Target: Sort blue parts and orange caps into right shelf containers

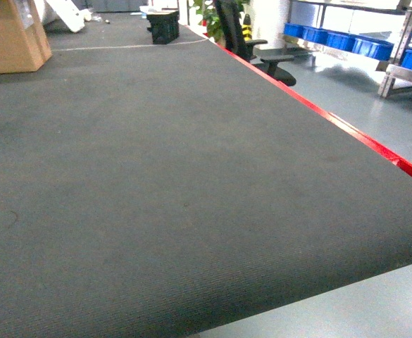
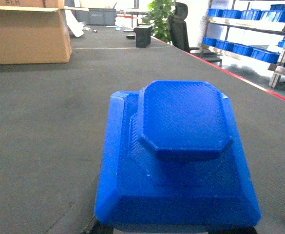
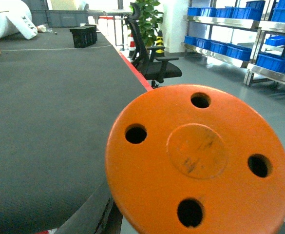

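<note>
A blue part (image 2: pixel 181 146), a stepped block with an octagonal top, fills the left wrist view just above the dark table (image 2: pixel 35 122). My left gripper (image 2: pixel 179 231) is shut on it, its fingers almost wholly hidden under the block. An orange cap (image 3: pixel 196 156), a round disc with several holes, fills the right wrist view, and my right gripper (image 3: pixel 181 230) is shut on it, with one grey finger (image 3: pixel 91 214) showing at its lower left. The blue shelf containers (image 1: pixel 346 41) (image 2: pixel 259 52) (image 3: pixel 230 48) stand on metal racks at the far right. Neither gripper shows in the head view.
A brown cardboard box (image 1: pixel 12 35) stands at the table's far left. A black crate (image 1: pixel 163 27) sits at the far end. The table's red edge (image 1: pixel 332 120) runs along the right, with a black office chair (image 1: pixel 251 46) and grey floor beyond it.
</note>
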### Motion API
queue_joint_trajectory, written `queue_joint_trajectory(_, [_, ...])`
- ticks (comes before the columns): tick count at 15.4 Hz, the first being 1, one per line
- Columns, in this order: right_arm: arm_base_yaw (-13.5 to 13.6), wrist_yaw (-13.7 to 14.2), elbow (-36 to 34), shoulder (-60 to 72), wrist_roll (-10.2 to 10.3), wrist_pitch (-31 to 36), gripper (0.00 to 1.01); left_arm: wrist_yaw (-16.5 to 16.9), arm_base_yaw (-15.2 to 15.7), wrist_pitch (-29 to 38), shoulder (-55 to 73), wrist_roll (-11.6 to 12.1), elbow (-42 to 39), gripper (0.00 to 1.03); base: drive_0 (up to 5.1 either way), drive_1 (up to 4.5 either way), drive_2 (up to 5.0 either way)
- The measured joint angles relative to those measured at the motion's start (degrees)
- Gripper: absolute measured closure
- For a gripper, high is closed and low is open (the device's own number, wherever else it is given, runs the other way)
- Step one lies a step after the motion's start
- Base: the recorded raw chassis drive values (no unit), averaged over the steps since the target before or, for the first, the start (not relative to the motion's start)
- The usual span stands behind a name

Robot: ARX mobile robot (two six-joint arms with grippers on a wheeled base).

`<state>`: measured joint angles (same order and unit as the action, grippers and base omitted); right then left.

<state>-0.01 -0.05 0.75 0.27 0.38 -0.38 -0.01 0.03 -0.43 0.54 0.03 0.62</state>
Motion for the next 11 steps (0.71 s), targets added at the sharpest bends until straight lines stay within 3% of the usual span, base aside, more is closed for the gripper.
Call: queue_joint_trajectory(11, [0.0, 0.0, 0.0, 0.0, 0.0, 0.02, 0.56, 0.0, 0.0, 0.0, 0.0, 0.0, 0.0, 0.61, -1.6, -1.55, -1.6])
